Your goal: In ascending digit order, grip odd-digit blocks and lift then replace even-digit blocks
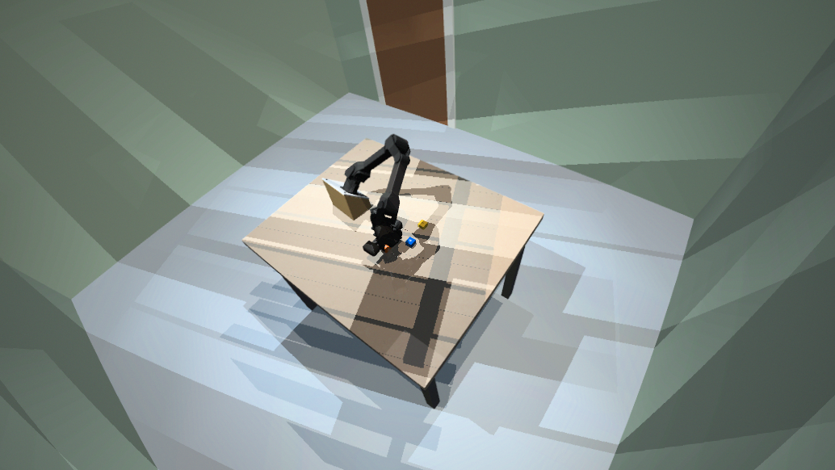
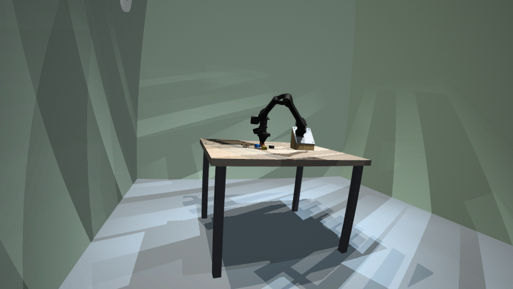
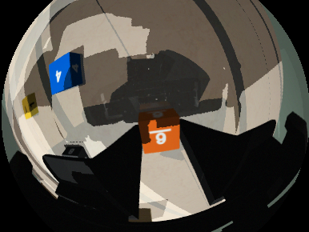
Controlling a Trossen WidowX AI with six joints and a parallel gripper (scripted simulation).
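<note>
My gripper point(image 1: 384, 247) point(image 2: 263, 143) point(image 3: 158, 126) points down at the table point(image 1: 327, 303) point(image 2: 287, 159) and is shut on an orange block point(image 1: 387, 248) point(image 3: 158, 132). The block's printed digit reads as a 6 or a 9 with a bar. I cannot tell whether the block touches the table. A blue block with a 4 point(image 1: 410, 241) point(image 2: 257, 145) point(image 3: 65, 73) lies just beside it. A yellow block point(image 1: 422, 224) point(image 3: 28, 106) lies further off; its digit is unreadable. A small dark block point(image 2: 271, 146) point(image 3: 74, 151) sits close to one finger.
The arm is mounted on a wooden wedge with a metal plate point(image 1: 348, 201) point(image 2: 303, 140) near the table's back edge. A brown door point(image 1: 412, 58) stands in the far wall. Moving light and shadow patches cover the table and floor.
</note>
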